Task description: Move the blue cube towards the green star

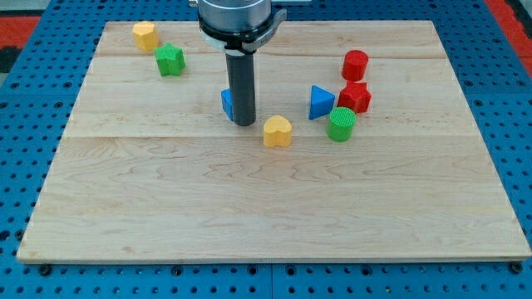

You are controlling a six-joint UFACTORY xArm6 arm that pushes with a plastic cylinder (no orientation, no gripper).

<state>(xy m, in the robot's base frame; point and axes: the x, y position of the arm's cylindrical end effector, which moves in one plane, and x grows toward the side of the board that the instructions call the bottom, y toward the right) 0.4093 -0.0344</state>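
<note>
**Q:** Pale wooden surface (274, 208) over blue pegboard — where's everything?

**A:** My tip (244, 124) touches the smooth blue cube's (226, 103) right side, half hiding it. No tool to spread or pinch; just a dark rod. The ridged green star (170, 61) sits up-left, well apart.

**Q:** Risk?

**A:** An off-centre push could spin the cube away, or toward the yellow hexagonal block (145, 35).

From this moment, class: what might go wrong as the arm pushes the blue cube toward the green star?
1. My tip sits at the blue cube's right side and hides most of it; an off-centre push could let it slip aside.
2. The yellow block sits close to the green star; overshooting might knock either.
3. The yellow heart lies near my tip and could get bumped.
</note>
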